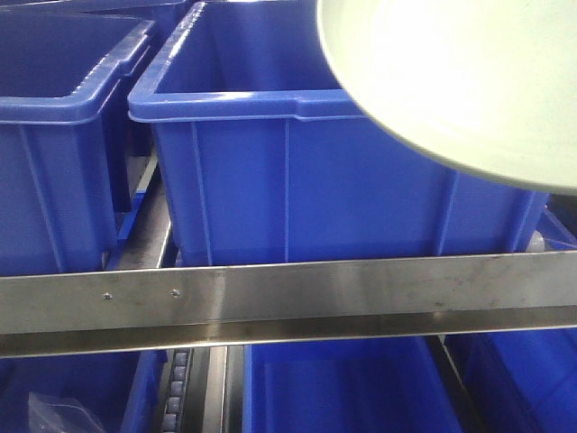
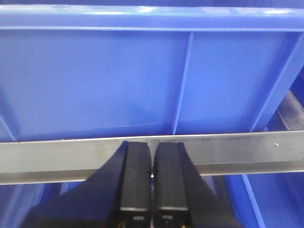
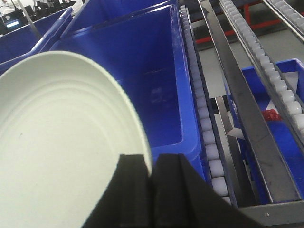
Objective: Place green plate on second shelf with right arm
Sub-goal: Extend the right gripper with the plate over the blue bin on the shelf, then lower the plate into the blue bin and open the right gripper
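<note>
My right fingers [image 3: 152, 190] pinch the rim of the green plate [image 3: 61, 152], one finger on each face with the rim edge between them. The plate hangs in the air over the big blue bin [image 1: 297, 171], its far edge above the bin's open mouth, well above the steel shelf rail [image 1: 288, 302] that runs in front of the bin. I judge the plate stiff, glossy and slippery, breakable if dropped, and heavy enough to lever against a rim pinch, so the broad raised rim is the right hold. My left fingers [image 2: 152, 183] are pressed together on nothing, just before that same rail.
</note>
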Robot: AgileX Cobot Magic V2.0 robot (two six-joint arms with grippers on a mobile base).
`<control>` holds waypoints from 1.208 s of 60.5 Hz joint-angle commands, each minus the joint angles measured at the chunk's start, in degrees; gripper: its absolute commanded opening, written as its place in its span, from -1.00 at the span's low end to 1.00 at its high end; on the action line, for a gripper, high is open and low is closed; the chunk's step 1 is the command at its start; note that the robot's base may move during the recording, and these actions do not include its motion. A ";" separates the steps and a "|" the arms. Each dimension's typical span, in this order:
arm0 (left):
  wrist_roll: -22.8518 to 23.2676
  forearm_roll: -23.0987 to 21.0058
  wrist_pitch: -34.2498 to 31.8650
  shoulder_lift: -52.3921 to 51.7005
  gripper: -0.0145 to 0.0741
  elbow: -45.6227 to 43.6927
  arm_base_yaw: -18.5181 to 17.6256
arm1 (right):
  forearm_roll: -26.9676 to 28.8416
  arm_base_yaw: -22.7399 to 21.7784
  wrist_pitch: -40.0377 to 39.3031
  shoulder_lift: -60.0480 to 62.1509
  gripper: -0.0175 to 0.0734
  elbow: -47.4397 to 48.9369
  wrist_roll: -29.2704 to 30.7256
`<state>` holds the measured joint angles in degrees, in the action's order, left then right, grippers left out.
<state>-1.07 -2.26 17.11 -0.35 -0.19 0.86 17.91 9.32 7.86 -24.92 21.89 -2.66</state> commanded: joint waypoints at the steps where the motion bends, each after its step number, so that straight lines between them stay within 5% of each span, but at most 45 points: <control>1: -0.11 -0.08 -4.59 -1.22 -0.39 2.29 0.05 | 0.36 -0.31 -6.01 -0.24 -0.51 1.89 -0.06; 35: -0.11 -0.08 -4.59 -1.22 -0.39 2.29 0.05 | 1.19 -0.18 -3.00 -6.52 -0.51 6.13 -0.06; 73: -0.11 -0.08 -4.59 -1.22 -0.39 2.29 0.05 | 1.19 3.29 -5.20 -55.60 -0.51 50.39 -0.06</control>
<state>-1.07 -2.26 17.11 -0.35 -0.19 0.86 18.23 12.17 7.84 -78.70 66.98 -2.66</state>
